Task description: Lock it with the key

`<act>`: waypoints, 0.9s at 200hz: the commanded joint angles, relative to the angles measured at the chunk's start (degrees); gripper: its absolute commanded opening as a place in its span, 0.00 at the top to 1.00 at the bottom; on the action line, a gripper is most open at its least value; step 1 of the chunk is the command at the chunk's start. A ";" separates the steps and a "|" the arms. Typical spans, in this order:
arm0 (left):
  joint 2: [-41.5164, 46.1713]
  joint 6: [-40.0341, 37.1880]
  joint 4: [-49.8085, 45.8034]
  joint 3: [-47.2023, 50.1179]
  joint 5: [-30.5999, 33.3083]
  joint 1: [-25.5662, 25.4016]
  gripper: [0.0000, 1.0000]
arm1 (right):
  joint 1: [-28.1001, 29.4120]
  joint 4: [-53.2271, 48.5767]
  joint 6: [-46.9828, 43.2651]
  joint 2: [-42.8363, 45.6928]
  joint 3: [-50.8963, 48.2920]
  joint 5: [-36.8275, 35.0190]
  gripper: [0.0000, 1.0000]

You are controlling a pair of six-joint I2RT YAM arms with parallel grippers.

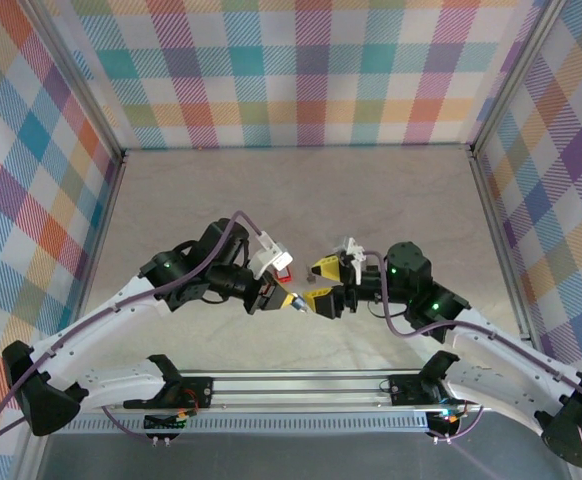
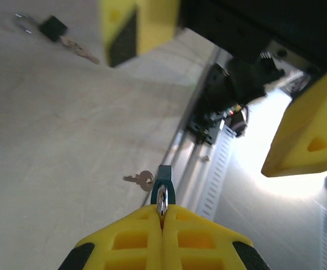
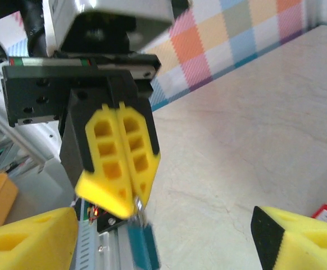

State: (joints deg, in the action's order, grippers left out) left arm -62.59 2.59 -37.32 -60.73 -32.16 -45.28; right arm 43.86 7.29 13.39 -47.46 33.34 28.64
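Observation:
My left gripper (image 2: 162, 216) is shut on the silver shackle of a small teal padlock (image 2: 163, 183), which hangs from its yellow fingertips (image 3: 121, 163). In the right wrist view the padlock (image 3: 144, 247) is blurred below those fingertips. A brass key (image 2: 142, 180) shows just left of the padlock, seemingly lying on the table; I cannot tell if it touches the lock. My right gripper (image 1: 323, 283) stands open facing the left one, its fingers (image 3: 28, 239) wide apart on either side of the padlock, holding nothing.
A black padlock with keys (image 2: 52, 27) lies farther out on the table. A small red object (image 1: 283, 272) sits beside the grippers. The metal rail (image 1: 301, 385) runs along the near edge. Plaid walls enclose the other sides.

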 commanded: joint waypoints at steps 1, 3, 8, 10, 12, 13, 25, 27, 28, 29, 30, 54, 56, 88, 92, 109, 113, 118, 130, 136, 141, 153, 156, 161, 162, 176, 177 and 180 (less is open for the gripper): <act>1.90 2.65 5.07 -0.79 2.11 2.07 1.00 | -0.51 3.61 4.17 3.44 -3.54 -4.15 0.20; 1.93 2.94 5.31 -0.68 2.28 2.24 1.00 | -0.52 3.85 4.40 3.72 -3.94 -4.11 0.20; 1.81 3.48 5.77 -0.64 2.60 2.31 1.00 | -0.53 4.63 5.26 4.30 -4.85 -4.18 0.21; 1.73 3.61 5.94 -0.58 2.65 2.43 1.00 | -0.57 4.92 5.62 4.55 -5.30 -4.27 0.22; 1.65 3.82 6.10 -0.54 2.59 2.40 1.00 | -0.60 5.14 5.98 4.81 -5.89 -4.29 0.22; 1.66 3.86 6.20 -0.54 2.52 2.48 1.00 | -0.61 5.39 6.18 4.95 -6.12 -4.29 0.22; 1.40 4.79 7.58 -0.12 1.59 2.64 1.00 | -0.69 8.96 8.44 5.62 -8.78 -2.94 0.26; 1.30 5.01 7.80 -0.05 1.53 2.69 1.00 | -0.63 9.63 8.55 5.62 -9.08 -2.40 0.27; 1.32 5.12 7.93 -0.03 1.56 2.67 1.00 | -0.62 9.96 8.74 5.63 -9.30 -2.12 0.27; 1.32 5.22 8.03 -0.02 1.57 2.66 1.00 | -0.62 10.30 8.88 5.58 -9.46 -1.89 0.27; 1.32 5.31 8.18 -0.01 1.53 2.65 1.00 | -0.66 10.56 9.00 5.56 -9.58 -1.64 0.27; 0.89 6.72 9.98 0.17 -0.97 2.75 1.00 | -0.66 14.10 10.08 3.56 -11.24 0.36 0.28; 0.82 6.72 9.99 0.17 -1.10 2.74 1.00 | -0.62 14.25 9.99 3.35 -11.21 0.36 0.28; 0.84 6.17 8.74 -0.31 -3.29 2.76 1.00 | -0.68 16.84 9.71 -0.15 -9.76 3.07 0.35; 0.88 6.05 8.53 -0.35 -3.47 2.77 1.00 | -0.64 16.94 9.73 -0.52 -9.56 3.04 0.35; 1.37 6.02 8.23 -0.05 -3.85 2.81 1.00 | -0.71 17.57 9.29 -1.46 -9.09 2.91 0.38; 1.41 6.02 8.23 0.06 -4.02 2.75 1.00 | -0.70 17.80 9.05 -1.60 -9.09 2.88 0.40; 1.43 6.02 8.31 0.23 -4.25 2.81 1.00 | -0.70 18.07 8.98 -1.74 -9.00 2.88 0.41; 1.60 6.11 8.66 0.69 -4.68 2.81 1.00 | -0.70 18.64 8.81 -1.89 -9.00 2.60 0.44; 1.65 6.27 8.76 0.85 -4.89 2.84 1.00 | -0.77 18.97 8.63 -1.99 -8.93 2.69 0.50; 1.63 6.29 9.05 0.96 -5.15 2.82 1.00 | -0.73 19.08 8.50 -2.07 -8.82 3.05 0.54; 1.50 6.37 9.11 0.90 -5.54 2.88 1.00 | -0.79 18.97 8.27 -1.98 -8.48 3.02 0.58; 1.46 6.26 8.98 0.88 -5.50 2.79 1.00 | -0.79 19.14 8.24 -1.90 -8.47 3.20 0.60; 1.43 6.28 8.95 0.79 -5.63 2.88 1.00 | -0.79 19.41 8.13 -1.83 -8.55 3.77 0.61; 1.47 6.24 8.94 0.79 -5.63 2.90 1.00 | -0.79 19.59 8.09 -1.84 -8.55 3.91 0.61; 1.48 6.11 8.97 0.69 -5.76 2.85 1.00 | -0.79 19.99 8.50 -2.09 -8.32 5.29 0.62; 1.45 6.11 9.00 0.70 -5.78 2.84 1.00 | -0.79 20.06 8.55 -2.10 -8.31 5.37 0.62; 1.50 6.11 9.04 0.70 -5.86 2.87 1.00 | -0.79 20.09 8.56 -2.24 -8.30 5.62 0.62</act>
State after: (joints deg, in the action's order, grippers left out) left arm -62.24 8.36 -29.80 -60.20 -35.81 -42.87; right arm 43.40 24.10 21.93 -49.45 23.27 31.16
